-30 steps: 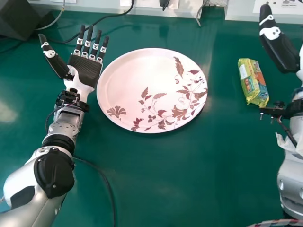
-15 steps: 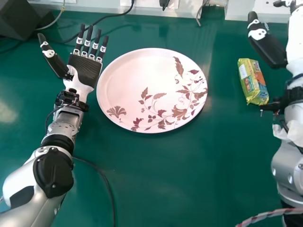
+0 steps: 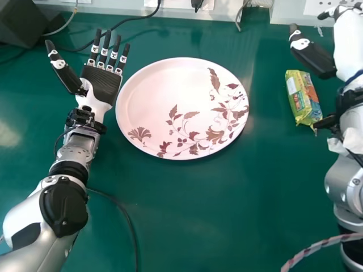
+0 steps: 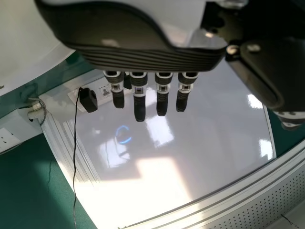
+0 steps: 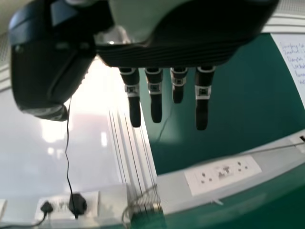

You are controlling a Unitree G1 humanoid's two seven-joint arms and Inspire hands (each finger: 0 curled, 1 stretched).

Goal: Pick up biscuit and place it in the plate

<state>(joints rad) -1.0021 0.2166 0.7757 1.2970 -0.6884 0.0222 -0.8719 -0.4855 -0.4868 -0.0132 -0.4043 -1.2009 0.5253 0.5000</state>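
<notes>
one biscuit packet [image 3: 303, 97], one plate [image 3: 161, 85], two robot hands [image 3: 102, 84]

A workstation in what looks like a robotics lab, where the jointed left arm [image 3: 65, 204] and right arm [image 3: 346, 181] of a humanoid robot extend over a smooth green tabletop [image 3: 187, 226]. Pale trunking [image 3: 113, 10] with wall sockets [image 5: 221, 172] lines the far edge, black cables [image 3: 136, 18] trailing nearby at far left. The wrist views show a glossy whiteboard [image 4: 205, 138] and a green wall panel [image 5: 238, 95] bearing a handwritten sheet [image 5: 293, 55].
</notes>
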